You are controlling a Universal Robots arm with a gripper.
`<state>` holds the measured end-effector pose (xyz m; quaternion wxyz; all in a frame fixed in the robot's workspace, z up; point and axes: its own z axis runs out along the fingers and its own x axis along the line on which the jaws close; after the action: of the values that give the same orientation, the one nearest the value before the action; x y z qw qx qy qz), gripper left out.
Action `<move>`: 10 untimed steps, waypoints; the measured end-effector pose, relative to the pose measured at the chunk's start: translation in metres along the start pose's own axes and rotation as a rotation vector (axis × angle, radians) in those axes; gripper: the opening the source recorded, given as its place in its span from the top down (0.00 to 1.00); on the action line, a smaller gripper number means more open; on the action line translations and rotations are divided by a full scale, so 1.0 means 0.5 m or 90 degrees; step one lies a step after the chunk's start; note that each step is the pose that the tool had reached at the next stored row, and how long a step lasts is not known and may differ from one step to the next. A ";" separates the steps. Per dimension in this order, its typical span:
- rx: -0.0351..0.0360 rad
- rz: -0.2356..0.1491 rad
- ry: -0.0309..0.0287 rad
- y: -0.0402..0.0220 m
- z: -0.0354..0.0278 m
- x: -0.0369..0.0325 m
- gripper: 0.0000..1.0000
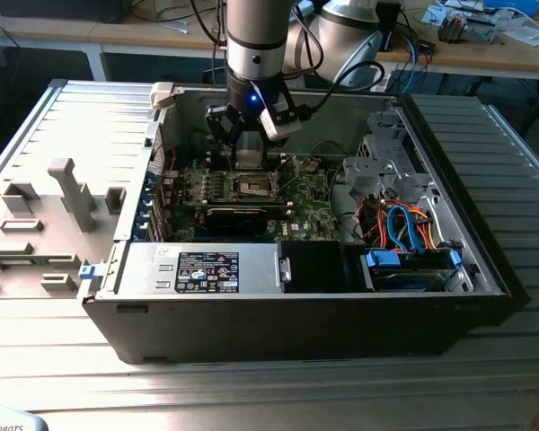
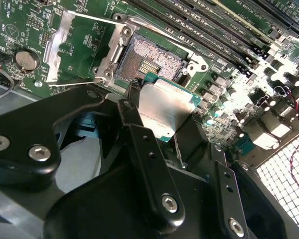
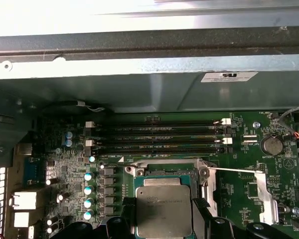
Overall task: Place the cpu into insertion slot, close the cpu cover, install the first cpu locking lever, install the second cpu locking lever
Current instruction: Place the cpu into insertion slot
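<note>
While the gripper point(image 2: 162, 119) is clamped on the cpu point(image 2: 167, 107), held above the empty insertion slot point(image 2: 149, 62) below its fingertips with the cpu cover point(image 2: 60, 47) swung open beside it, seating well likely demands keeping the chip level and corner-aligned.

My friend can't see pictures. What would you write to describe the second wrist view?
A black claw holds the cpu, a small silver square chip, close to the empty insertion slot on a green motherboard. The cpu cover is flipped open beside it.
</note>
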<state>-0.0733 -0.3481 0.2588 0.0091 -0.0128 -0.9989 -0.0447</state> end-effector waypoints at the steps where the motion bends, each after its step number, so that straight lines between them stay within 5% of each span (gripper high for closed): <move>1: 0.0000 0.000 0.0000 0.000 0.001 0.000 0.46; 10: 0.0000 0.000 0.0000 -0.001 0.009 0.000 0.46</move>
<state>-0.0733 -0.3480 0.2542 0.0091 -0.0128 -0.9989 -0.0447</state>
